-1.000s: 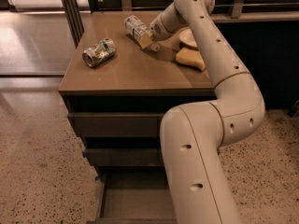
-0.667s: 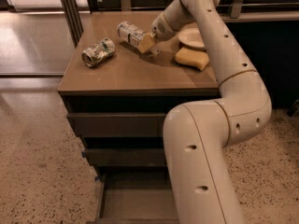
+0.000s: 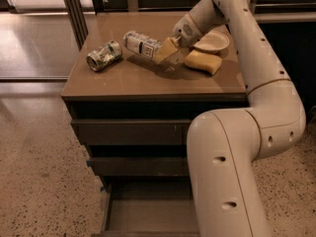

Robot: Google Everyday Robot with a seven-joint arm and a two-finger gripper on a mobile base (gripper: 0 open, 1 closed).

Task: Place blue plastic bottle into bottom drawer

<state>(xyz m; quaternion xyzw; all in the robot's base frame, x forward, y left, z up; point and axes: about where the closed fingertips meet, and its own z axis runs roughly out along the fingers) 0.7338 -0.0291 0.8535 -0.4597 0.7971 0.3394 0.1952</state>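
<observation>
The blue plastic bottle (image 3: 141, 44), clear with a white printed label, is held lifted above the brown cabinet top (image 3: 133, 78), lying sideways with its free end pointing left. My gripper (image 3: 169, 50) is shut on its right end, over the middle of the top. The bottom drawer (image 3: 148, 214) stands pulled open at the foot of the cabinet, partly hidden by my arm; the part I see holds nothing.
A crushed green-and-white can (image 3: 103, 55) lies on the left of the top. A yellow sponge (image 3: 203, 61) and a white bowl (image 3: 213, 41) sit at the right. Two shut drawers (image 3: 128, 132) are above the open one. Speckled floor lies to the left.
The gripper has lifted the bottle off the cabinet top and carried it toward the front and right. The can, sponge and bowl have not moved.
</observation>
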